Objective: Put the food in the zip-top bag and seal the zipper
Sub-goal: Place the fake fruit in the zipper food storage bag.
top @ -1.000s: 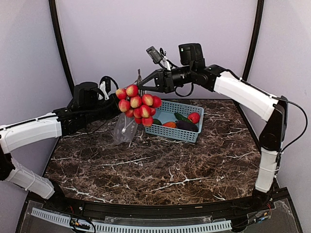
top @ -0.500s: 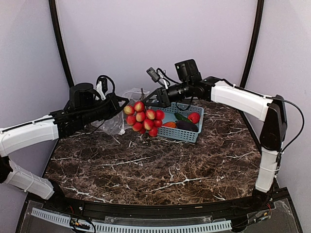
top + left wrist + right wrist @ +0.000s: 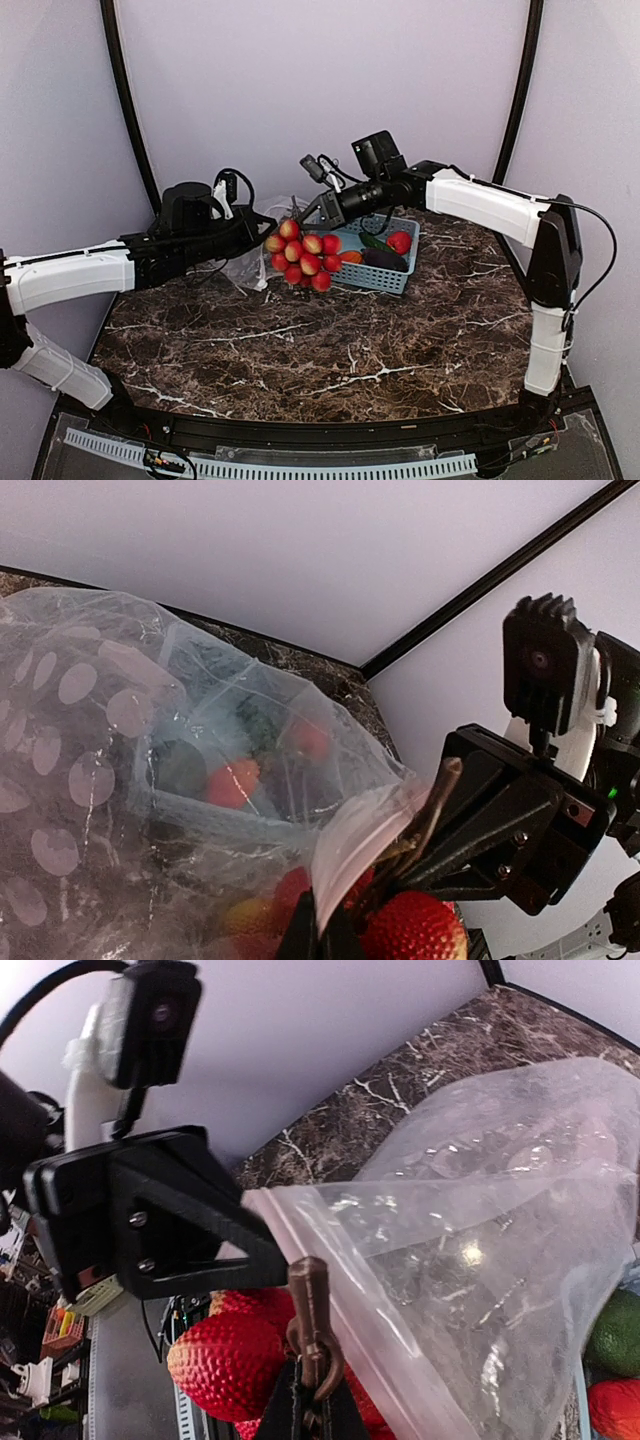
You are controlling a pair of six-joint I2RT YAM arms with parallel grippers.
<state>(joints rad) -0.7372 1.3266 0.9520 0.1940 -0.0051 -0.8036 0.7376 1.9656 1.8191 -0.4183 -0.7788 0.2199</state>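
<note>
The right gripper [image 3: 310,1412] is clamped tight on the brown stem [image 3: 310,1305] of the cluster of red-yellow balls [image 3: 305,256]. Its own wrist view shows that grip close up, with one bumpy red ball just below and to the left. The left gripper [image 3: 322,932] is pinched shut on the zipper [image 3: 352,852], the pale strip along the mouth of the zip-top bag [image 3: 90,770].

The top view is too far off to show either grip. It shows the two grippers meeting nose to nose over the far left of the marble table [image 3: 330,350], the cluster hanging low between them and the bag drooping to the tabletop under the left one. The balls have not passed the bag's mouth.

Only the left wrist view shows the bag's white dots. Just right of the cluster, the top view shows a light blue basket [image 3: 392,280] holding the eggplant [image 3: 385,259], strawberry [image 3: 400,241], mango [image 3: 350,257] and green pepper [image 3: 372,241].
</note>
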